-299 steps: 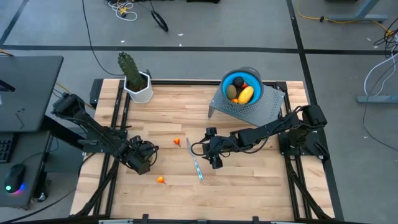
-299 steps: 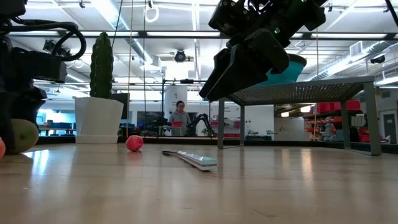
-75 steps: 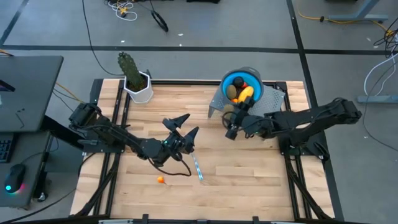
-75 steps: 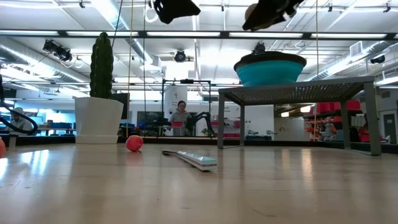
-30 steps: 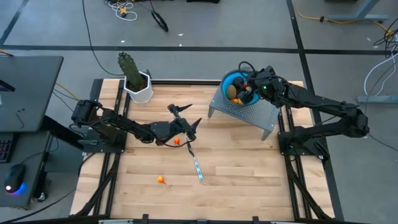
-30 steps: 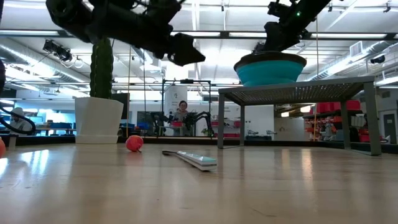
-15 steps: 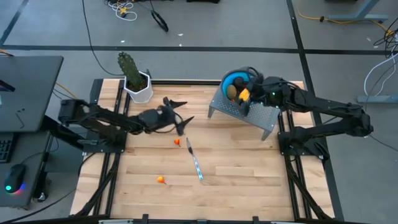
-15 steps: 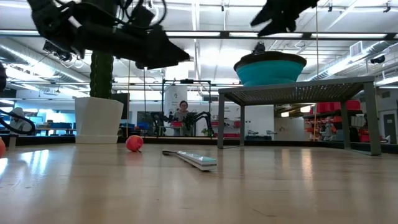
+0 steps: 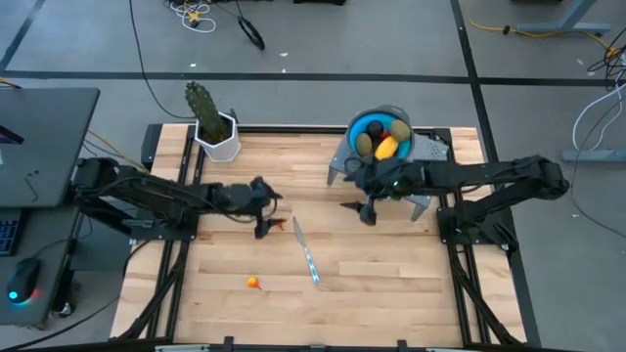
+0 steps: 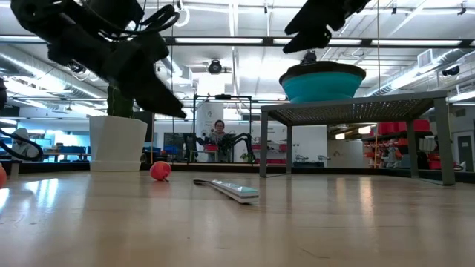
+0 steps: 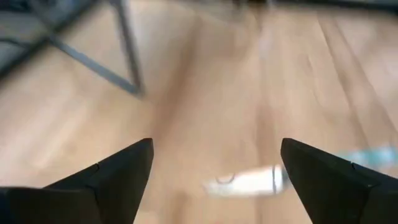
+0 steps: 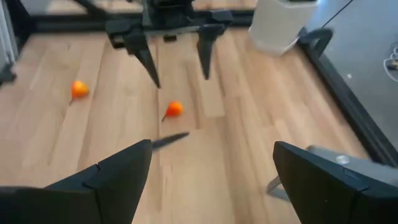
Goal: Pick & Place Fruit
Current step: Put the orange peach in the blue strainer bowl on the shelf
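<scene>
Your blue bowl [image 9: 380, 125] on the perforated metal stand [image 9: 411, 174], upper right of the high view, holds yellow, olive-brown and dark fruit. Left gripper [image 9: 264, 214] and right gripper [image 9: 359, 207] mid-frame, both spread wide, empty. Two small orange fruits [image 9: 279, 223] loose: one centre, the other [image 9: 252, 283] lower left.

You've got grey floor [image 9: 323, 44] all round the wooden table [image 9: 391, 264], cables [image 9: 191, 12] trailing across it, dark desk [image 9: 39, 137] on one side, strip lights [image 10: 223, 41] overhead, a person [image 10: 217, 139] standing far back.
</scene>
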